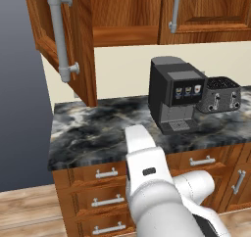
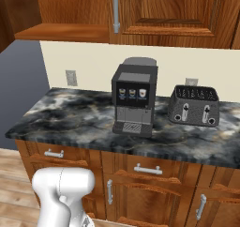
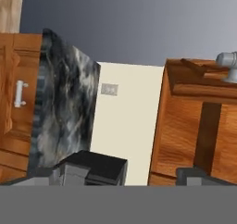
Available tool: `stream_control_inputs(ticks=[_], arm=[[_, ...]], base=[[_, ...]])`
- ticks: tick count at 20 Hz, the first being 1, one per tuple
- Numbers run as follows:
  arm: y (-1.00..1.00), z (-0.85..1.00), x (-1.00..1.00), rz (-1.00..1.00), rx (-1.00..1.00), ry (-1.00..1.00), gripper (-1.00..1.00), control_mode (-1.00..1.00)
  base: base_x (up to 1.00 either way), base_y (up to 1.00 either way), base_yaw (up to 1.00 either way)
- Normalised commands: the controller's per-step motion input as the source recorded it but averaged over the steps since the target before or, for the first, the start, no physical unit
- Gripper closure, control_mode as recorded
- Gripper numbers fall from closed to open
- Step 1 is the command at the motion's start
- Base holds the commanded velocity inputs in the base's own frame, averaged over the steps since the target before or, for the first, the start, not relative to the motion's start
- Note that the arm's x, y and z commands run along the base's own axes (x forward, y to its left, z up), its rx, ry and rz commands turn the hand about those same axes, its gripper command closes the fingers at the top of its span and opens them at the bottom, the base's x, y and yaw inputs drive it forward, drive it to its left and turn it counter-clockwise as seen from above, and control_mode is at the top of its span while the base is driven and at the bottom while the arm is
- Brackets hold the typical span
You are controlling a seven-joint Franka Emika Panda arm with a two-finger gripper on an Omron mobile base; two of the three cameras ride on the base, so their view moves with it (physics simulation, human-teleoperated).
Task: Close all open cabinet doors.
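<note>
Dark grey finger tips (image 3: 60, 174) of the gripper (image 3: 125, 176), blocky and matte, stand wide apart at the bottom edge of the hand view, nothing between them; both are cut off below.
Coffee machine (image 1: 174, 95): black boxy body, flat grey top, three small coloured buttons on its face, grated drip tray; on the counter, right of centre.
Toaster (image 1: 219, 95): dark speckled metal, rounded corners, slotted top; just right of the coffee machine, near the wall.
Counter (image 1: 93, 130): polished black-and-grey marbled stone, square left end.
Drawers (image 1: 105, 186): reddish-brown wood below the counter, short horizontal silver pulls.
Open cabinet door (image 1: 63, 33): tall reddish-brown grained wood, raised-panel frame, long grey cylindrical bar handle (image 1: 58, 30); swung out over the counter's left end, top cut off.
Closed cabinet door (image 2: 168, 10): same wood, above the coffee machine and toaster; only its lower part and handle end visible.
Wall outlet (image 2: 71, 77): pale plate on cream backsplash, far left.
Arm (image 1: 157, 187): glossy white, rounded.
</note>
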Motion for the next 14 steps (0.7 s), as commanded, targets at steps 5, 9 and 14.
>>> stream_control_inputs(ticks=[5,9,14], arm=[[0.41,0.23,0.30,0.00,-0.04,-0.23,-1.00,-1.00],[0.50,0.18,0.30,0.00,-0.06,-0.20,-1.00,-1.00],[0.50,0.18,0.29,-0.02,-0.06,-0.18,-1.00,-1.00]], base=[[0.00,0.00,0.00],[0.00,0.00,0.00],[0.00,0.00,0.00]])
